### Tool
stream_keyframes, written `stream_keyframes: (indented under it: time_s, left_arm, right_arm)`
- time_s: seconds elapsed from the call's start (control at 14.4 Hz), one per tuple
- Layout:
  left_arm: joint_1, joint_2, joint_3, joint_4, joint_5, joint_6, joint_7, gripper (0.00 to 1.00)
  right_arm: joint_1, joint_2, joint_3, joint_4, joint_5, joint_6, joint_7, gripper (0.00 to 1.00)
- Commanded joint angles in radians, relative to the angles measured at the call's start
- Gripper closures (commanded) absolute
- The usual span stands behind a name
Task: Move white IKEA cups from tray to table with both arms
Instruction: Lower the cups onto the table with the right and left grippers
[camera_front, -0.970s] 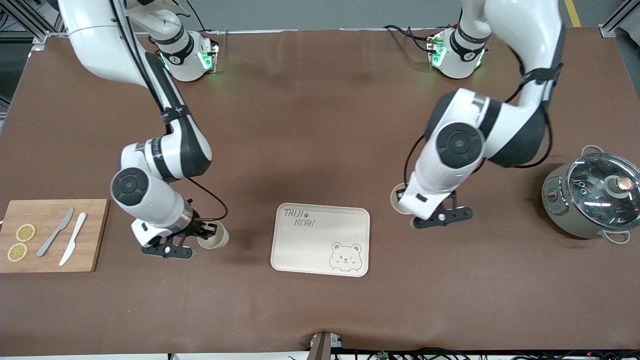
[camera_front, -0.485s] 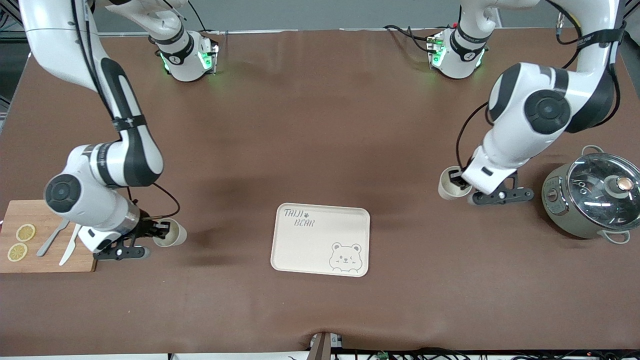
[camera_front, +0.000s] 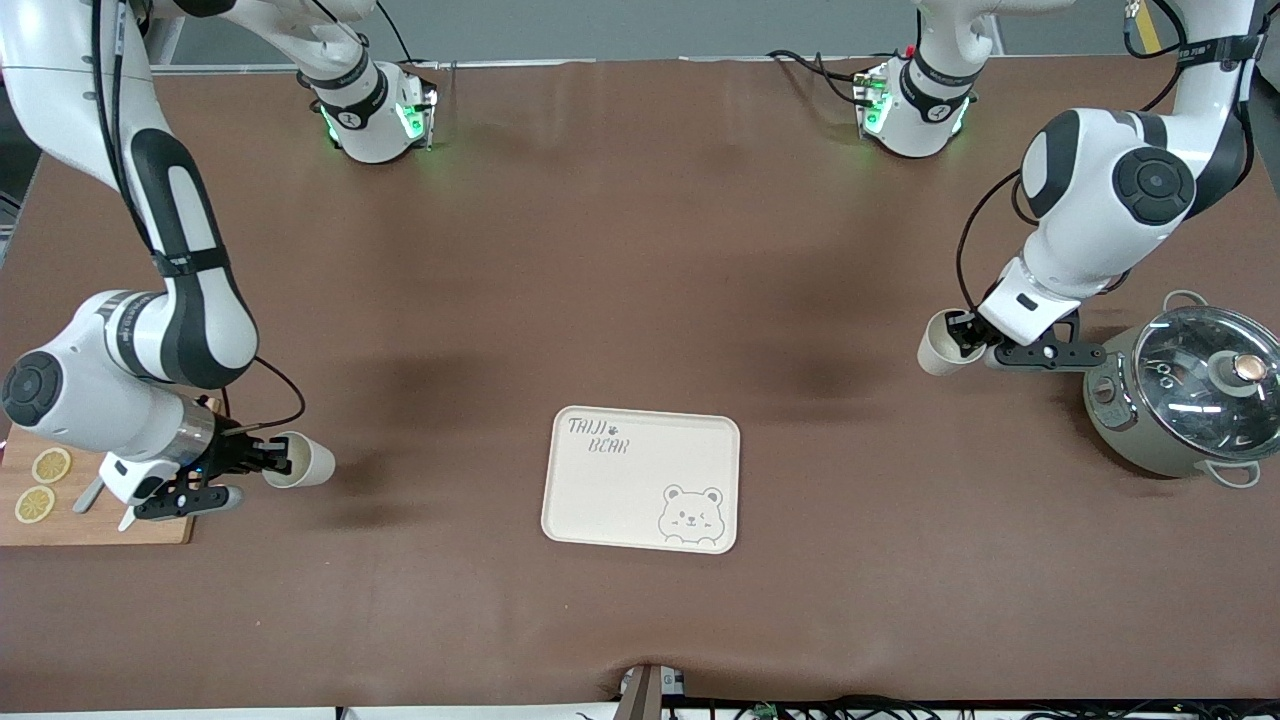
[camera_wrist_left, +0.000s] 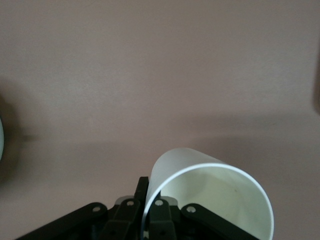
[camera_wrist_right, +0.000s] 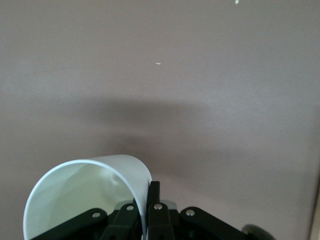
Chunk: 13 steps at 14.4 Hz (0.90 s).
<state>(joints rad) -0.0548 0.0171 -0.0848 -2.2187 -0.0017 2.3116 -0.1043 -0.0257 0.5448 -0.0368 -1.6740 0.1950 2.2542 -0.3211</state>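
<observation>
Two white cups are each held by the rim, tilted on their sides. My right gripper (camera_front: 268, 463) is shut on one cup (camera_front: 300, 463), over the table beside the cutting board; its wrist view shows the fingers (camera_wrist_right: 153, 192) pinching the cup wall (camera_wrist_right: 85, 192). My left gripper (camera_front: 962, 336) is shut on the other cup (camera_front: 938, 347), over the table beside the grey pot; its wrist view shows the fingers (camera_wrist_left: 141, 192) pinching that cup's wall (camera_wrist_left: 215, 195).
A cream bear-printed tray (camera_front: 620, 490) lies mid-table, nearer the front camera. A grey pot with a glass lid (camera_front: 1190, 390) stands at the left arm's end. A wooden cutting board (camera_front: 90, 525) with lemon slices (camera_front: 50, 465) lies at the right arm's end.
Both arms have swung outward, away from the tray, carrying their cups: the right toward the cutting board, the left toward the pot. The cups now tilt more sideways.
</observation>
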Motion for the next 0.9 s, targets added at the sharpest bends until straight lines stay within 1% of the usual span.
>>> stream_keyframes:
  time_s: [0.0, 0.21, 0.35, 0.62, 0.83]
  left_arm:
    - [0.030, -0.023, -0.009, -0.064, -0.050, 0.061, 0.072, 1.00]
    - [0.076, 0.006, -0.009, -0.110, -0.101, 0.144, 0.181, 1.00]
    - [0.105, 0.038, -0.009, -0.136, -0.113, 0.208, 0.228, 1.00]
    - [0.121, 0.134, -0.007, -0.134, -0.113, 0.281, 0.262, 1.00]
    - [0.121, 0.226, -0.009, -0.133, -0.113, 0.373, 0.264, 1.00]
  right_arm:
    - [-0.017, -0.006, 0.018, -0.059, 0.026, 0.076, -0.052, 1.00]
    - [-0.010, 0.006, 0.018, -0.110, 0.026, 0.171, -0.052, 1.00]
    - [-0.008, 0.015, 0.020, -0.133, 0.024, 0.211, -0.052, 1.00]
    - [-0.007, 0.030, 0.020, -0.148, 0.024, 0.258, -0.055, 1.00]
    - [-0.005, 0.038, 0.020, -0.158, 0.024, 0.283, -0.055, 1.00]
